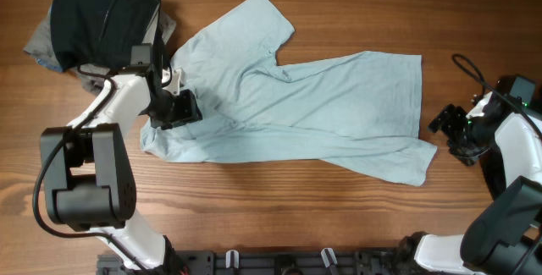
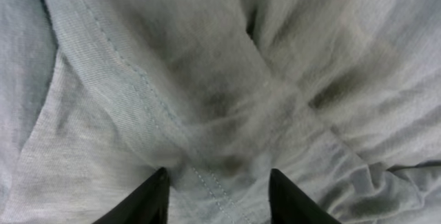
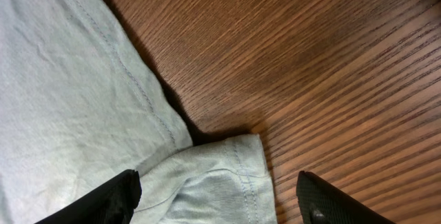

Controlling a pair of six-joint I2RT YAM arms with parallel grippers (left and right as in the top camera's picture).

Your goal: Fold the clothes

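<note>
A light blue-grey T-shirt (image 1: 322, 106) lies crumpled across the middle of the wooden table. My left gripper (image 1: 178, 107) is down on the shirt's left part. In the left wrist view its fingers (image 2: 217, 182) are apart, with wrinkled fabric and a stitched seam (image 2: 207, 182) between the tips. My right gripper (image 1: 447, 131) is just past the shirt's right edge. In the right wrist view its fingers (image 3: 220, 196) are wide open above a hemmed corner of the shirt (image 3: 227, 176), not touching it.
A pile of dark clothes (image 1: 102, 13) lies at the table's back left, over a grey garment (image 1: 42, 42). Bare wood (image 3: 331, 65) shows to the right of the shirt. A black cable (image 1: 470, 65) loops at the right edge.
</note>
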